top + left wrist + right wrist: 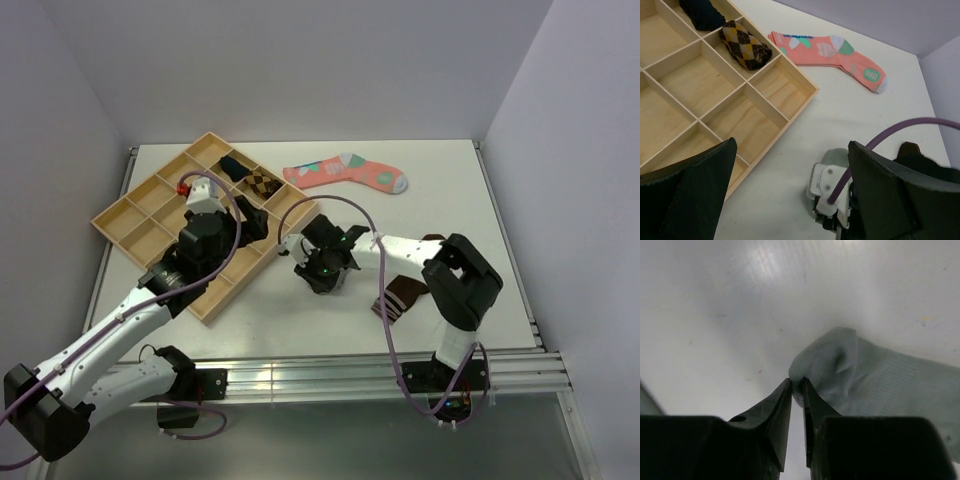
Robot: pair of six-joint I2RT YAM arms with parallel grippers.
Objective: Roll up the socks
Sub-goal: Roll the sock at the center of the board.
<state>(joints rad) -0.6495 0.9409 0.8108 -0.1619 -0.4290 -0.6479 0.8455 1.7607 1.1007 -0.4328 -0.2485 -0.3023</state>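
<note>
The top camera is looking steeply down from high behind the near edge, taking in the whole table [450,200] and tray [128,213]. The left wrist camera is looking forward between the left fingers [690,190], sharing the tray's corner and pink sock [832,52] with the top view. The right wrist camera is sitting very close to the table, facing the right fingers [775,415] and grey sock [880,380].

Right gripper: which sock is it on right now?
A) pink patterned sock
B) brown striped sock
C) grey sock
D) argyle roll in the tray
C. In the right wrist view, the right gripper has its jaws closed to a narrow slit, pinching the edge of the grey sock, which lies on the table.
</note>
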